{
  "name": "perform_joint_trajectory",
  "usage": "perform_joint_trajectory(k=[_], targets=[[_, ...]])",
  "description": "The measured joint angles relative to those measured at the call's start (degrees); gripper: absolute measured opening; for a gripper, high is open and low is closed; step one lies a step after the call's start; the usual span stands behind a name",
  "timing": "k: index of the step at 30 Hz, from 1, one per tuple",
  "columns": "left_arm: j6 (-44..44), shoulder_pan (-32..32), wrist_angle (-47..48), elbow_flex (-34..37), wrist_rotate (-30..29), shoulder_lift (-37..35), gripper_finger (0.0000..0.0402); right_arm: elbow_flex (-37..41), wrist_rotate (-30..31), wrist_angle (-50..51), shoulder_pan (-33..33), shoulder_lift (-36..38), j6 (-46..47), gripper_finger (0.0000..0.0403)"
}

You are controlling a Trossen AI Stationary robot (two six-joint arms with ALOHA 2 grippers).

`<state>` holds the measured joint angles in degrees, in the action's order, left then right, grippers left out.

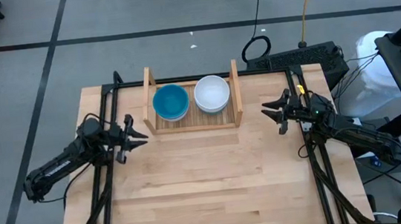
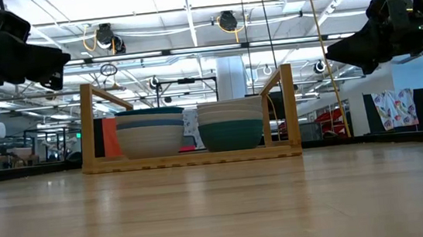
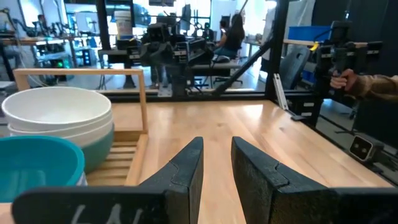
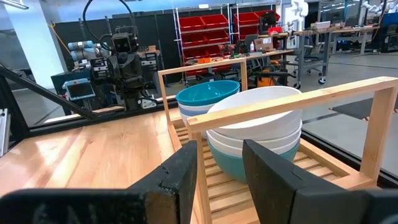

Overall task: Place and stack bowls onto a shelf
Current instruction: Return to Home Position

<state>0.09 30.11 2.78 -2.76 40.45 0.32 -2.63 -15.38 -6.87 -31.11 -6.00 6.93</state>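
The shelf (image 1: 194,127) stands at the table's far middle and holds two stacks of bowls on its slats. The left stack (image 1: 170,102) (image 2: 150,132) has a bright blue bowl on top. The right stack (image 1: 212,93) (image 2: 231,124) has a white bowl on top and a teal one at its bottom. My left gripper (image 1: 142,137) (image 3: 216,163) hovers open just left of the shelf's left side board. My right gripper (image 1: 268,112) (image 4: 219,167) hovers open just right of the right side board (image 4: 298,99). Neither one touches anything.
Bare wooden tabletop (image 1: 208,186) stretches from the shelf to the near edge. Black frame rails (image 1: 107,181) run along both table sides. A keyboard and cables (image 1: 296,59) lie beyond the far right corner. A person's hand (image 3: 347,79) shows beyond the table's right side.
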Motion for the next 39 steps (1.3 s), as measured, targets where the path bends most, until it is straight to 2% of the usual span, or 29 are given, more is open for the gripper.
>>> perform_joint_trajectory(k=[4,24,29,39], targets=[[-0.99,0.0,-0.04,0.0,-2.12,0.0,0.0088,0.02,0.0,0.09,0.0,0.0,0.31,0.0123],[-5.39,0.0,0.77,0.04,-25.25,0.05,0.0088,0.02,0.17,0.7,0.0,-0.02,0.95,0.0123],[-5.19,0.0,0.83,0.04,-25.97,2.06,0.0088,0.04,0.21,2.03,-0.01,-0.02,0.95,0.0123],[-5.24,-1.28,0.85,0.04,-25.49,10.69,0.0088,0.07,0.22,2.64,-0.01,-0.02,-2.03,0.0123]])
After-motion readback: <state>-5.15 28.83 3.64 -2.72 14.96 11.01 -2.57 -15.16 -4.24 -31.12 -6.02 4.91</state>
